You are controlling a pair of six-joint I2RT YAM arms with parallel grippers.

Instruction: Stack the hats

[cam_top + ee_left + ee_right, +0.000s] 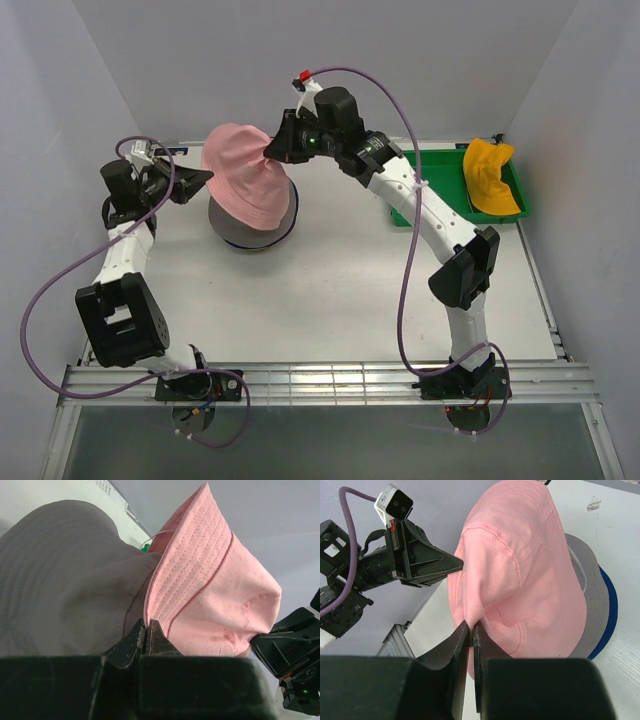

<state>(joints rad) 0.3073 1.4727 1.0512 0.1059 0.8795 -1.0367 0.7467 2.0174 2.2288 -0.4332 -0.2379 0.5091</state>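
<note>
So, both arms have got the pink hat point(245, 172) between them, up around 11 o'clock on the table point(330, 290). The left gripper point(197, 182) comes in from the hat's 9 o'clock side. The left wrist view shows its fingers pressed together on the edge of the pink brim, with just a sliver of fabric between them. The right gripper point(272, 152) is at the hat's 2 o'clock, and its own camera shows much the same: jaws nearly touching, pinching a fold of pink cloth. The hat looks stretched and tilted between the two pinches.

Underneath sits the grey hat point(245, 232), its brim poking out at 6 o'clock of the pink one. Under that is the blue hat point(292, 212), just a thin arc of brim showing at about 4 o'clock. Pink touches the grey crown in the left wrist view, but I can't tell if it's fully seated down over it.

The yellow hat point(492, 180) is well apart from that pile, over at 2 o'clock on the table. It's lying in the green tray point(445, 180), slumped toward the tray's 3 o'clock end.
</note>
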